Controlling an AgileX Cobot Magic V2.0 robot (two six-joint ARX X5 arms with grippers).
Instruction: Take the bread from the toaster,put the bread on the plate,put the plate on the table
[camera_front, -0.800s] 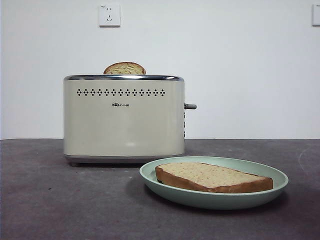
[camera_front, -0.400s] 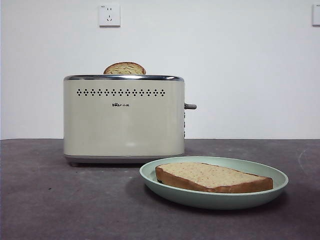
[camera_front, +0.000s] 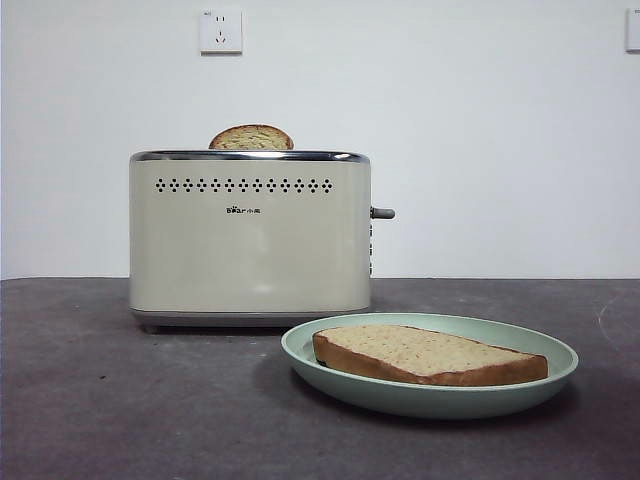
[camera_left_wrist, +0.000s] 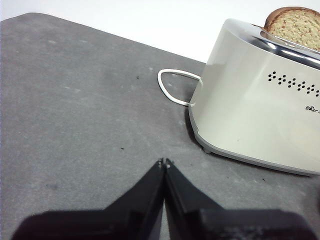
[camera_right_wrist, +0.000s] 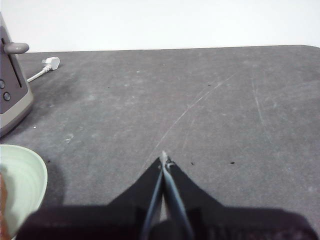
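The bread (camera_front: 430, 355), a wide speckled tan slice with a dark crust, lies flat in the pale mint-green plate (camera_front: 430, 398). The plate rests on the dark table (camera_front: 120, 400), in front of the cream toaster (camera_front: 250, 240) and to its right. My left gripper (camera_left_wrist: 164, 162) hovers shut and empty over bare table beside the toaster (camera_left_wrist: 260, 110). My right gripper (camera_right_wrist: 163, 159) is also shut and empty, over bare table off to the side of the plate's rim (camera_right_wrist: 22, 185). Neither gripper shows in the front view.
A second slice with a narrow dome top (camera_front: 251, 138) stands in the toaster's slot. The toaster's white cord (camera_left_wrist: 170, 90) loops on the table behind it, ending in a plug (camera_right_wrist: 50, 64). A wall socket (camera_front: 221, 31) is above.
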